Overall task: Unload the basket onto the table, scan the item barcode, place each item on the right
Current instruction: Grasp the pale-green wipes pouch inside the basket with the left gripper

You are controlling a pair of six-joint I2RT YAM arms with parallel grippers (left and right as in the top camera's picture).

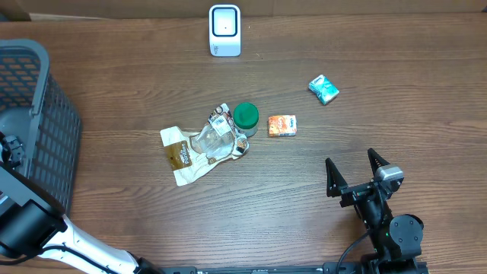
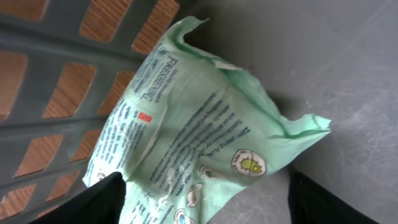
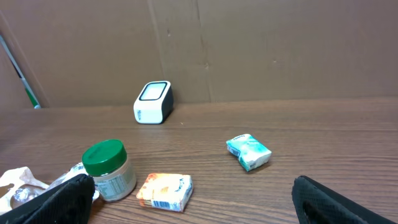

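While the green packet (image 2: 199,124) lies in the basket (image 2: 348,74) between the spread fingers (image 2: 99,202) of the left tool (image 2: 208,199), it looks light, soft, slippery: pinch its middle. Right tool (image 1: 351,161) spread, empty.

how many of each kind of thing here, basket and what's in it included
scanner: 1
basket: 1
green-lid jar: 1
small packs (orange pack, teal pack): 2
soft bags (crumpled bag, green pouch in basket): 2
total: 7
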